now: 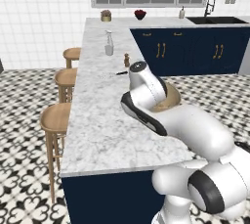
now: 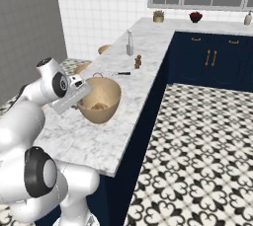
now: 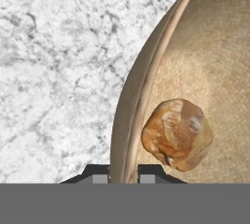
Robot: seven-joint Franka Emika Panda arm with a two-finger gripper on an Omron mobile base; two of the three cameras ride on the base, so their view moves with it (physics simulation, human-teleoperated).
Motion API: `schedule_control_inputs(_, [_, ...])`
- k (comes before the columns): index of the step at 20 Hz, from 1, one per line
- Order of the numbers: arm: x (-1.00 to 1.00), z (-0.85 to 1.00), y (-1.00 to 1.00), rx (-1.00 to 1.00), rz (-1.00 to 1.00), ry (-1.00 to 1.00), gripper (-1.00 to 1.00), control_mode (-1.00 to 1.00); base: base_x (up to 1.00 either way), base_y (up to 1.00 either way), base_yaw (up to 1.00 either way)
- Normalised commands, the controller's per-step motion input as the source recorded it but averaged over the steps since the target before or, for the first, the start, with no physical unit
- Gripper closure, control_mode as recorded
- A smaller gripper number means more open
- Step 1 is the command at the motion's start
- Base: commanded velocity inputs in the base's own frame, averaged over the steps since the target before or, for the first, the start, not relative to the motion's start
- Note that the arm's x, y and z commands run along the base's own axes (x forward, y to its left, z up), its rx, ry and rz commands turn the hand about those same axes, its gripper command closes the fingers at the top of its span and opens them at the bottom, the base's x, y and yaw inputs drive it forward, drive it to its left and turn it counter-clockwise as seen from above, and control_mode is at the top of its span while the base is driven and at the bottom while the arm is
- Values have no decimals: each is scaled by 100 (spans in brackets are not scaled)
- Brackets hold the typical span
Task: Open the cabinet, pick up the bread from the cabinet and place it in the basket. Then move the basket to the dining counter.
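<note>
The white arm bends forward low over the marble surface (image 1: 97, 120), its wrist turned down at the basket's near-left edge. The tool (image 3: 123, 174) is clamped on the basket (image 2: 101, 99) rim, one fingertip outside the wall, one inside. The basket sits on the surface near its right edge, and the bread (image 3: 177, 134) lies inside on its bottom. Wooden stools (image 1: 54, 118) line the surface's left side. Farther along stand a spray bottle (image 1: 109, 43) and a pepper mill (image 1: 126, 60). Beyond, navy cabinets (image 1: 195, 49) run under a window, over patterned floor tiles.
</note>
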Motion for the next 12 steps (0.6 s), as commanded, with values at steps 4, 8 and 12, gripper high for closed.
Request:
schedule_control_inputs(4, [0, 0, 0, 0, 0, 0, 100, -100, 0, 0, 0])
schedule_control_inputs(8, [-13, 0, 0, 0, 0, 0, 100, -100, 0, 0, 0])
schedule_control_inputs(12, [-25, 0, 6, 0, 2, -1, 100, 100, -75, 44, 5])
